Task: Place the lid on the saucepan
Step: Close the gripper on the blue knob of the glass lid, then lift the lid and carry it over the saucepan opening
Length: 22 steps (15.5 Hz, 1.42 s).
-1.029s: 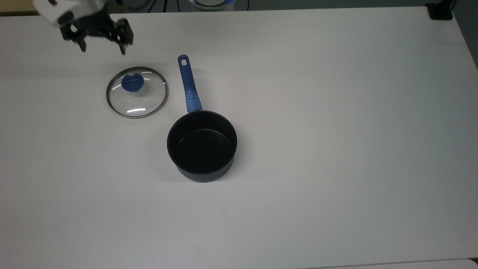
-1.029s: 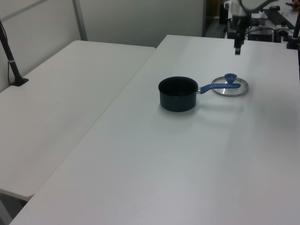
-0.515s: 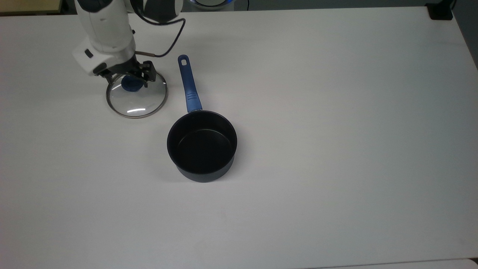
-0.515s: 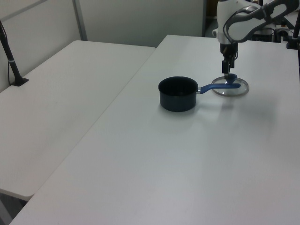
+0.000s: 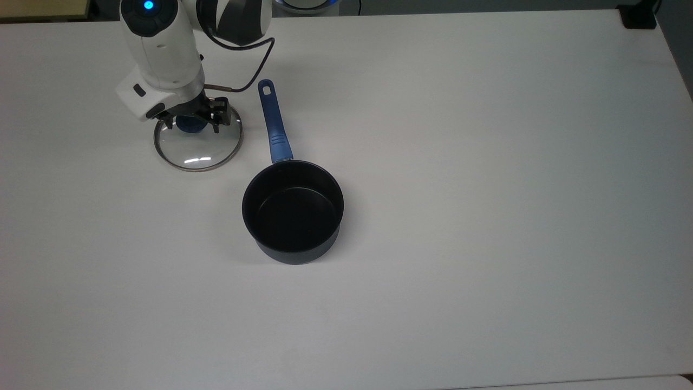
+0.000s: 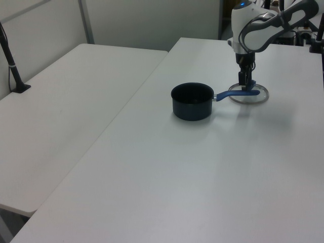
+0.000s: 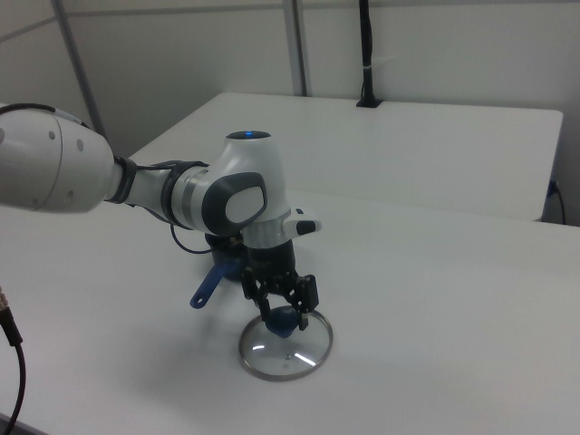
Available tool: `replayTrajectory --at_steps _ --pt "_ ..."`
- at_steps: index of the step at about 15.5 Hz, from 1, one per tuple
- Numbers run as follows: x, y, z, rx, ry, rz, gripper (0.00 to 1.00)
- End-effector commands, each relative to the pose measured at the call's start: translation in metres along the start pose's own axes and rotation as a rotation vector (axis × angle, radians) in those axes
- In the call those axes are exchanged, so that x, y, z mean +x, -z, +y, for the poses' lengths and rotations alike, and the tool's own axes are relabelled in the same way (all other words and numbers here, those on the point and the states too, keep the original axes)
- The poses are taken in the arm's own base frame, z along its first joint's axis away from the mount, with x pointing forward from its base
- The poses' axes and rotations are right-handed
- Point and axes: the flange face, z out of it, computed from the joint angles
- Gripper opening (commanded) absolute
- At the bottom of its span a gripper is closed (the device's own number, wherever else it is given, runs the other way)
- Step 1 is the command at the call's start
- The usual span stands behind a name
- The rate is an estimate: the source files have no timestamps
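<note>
Lid: clear glass, glossy, with bright glints; thin grey metal rim; knob of smooth blue plastic. Saucepan: dark navy outer wall, black inner coating with a soft sheen; handle of blue plastic, ribbed near the pan. Table: white, matt, smooth. Arm: glossy white plastic shell with grey joint covers; gripper of matt black parts.

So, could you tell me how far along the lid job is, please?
Done: the claw is down at the knob of the lid, a finger on each side. In hand: the grasp; the lid lies flat on the table. Left: lift it and set it on the empty saucepan.
</note>
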Motion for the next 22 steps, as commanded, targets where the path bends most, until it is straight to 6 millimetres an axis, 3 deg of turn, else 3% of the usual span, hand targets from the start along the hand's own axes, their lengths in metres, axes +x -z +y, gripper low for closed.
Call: replayTrajectory --at_steps 1,4,6,9,12,14,16,17,22 --pt "-0.004 0.002 -0.004 -0.011 -0.01 0.003 0.49" --pt "-0.012 0.018 -0.001 -0.002 -0.01 -0.034 0.48" --pt "-0.019 0.054 0.01 0.002 -0.026 -0.037 0.47" --pt "-0.014 0.114 0.032 -0.006 -0.074 0.007 0.47" --pt "-0.003 0.166 0.029 -0.022 -0.178 0.07 0.47" --pt "0.024 0.187 -0.009 -0.029 -0.254 0.11 0.47" --pt "0.043 0.188 -0.039 -0.043 -0.303 0.088 0.47" --pt "0.058 0.199 -0.062 -0.041 -0.307 0.11 0.47" --pt "0.098 0.193 -0.104 0.003 -0.457 0.143 0.47"
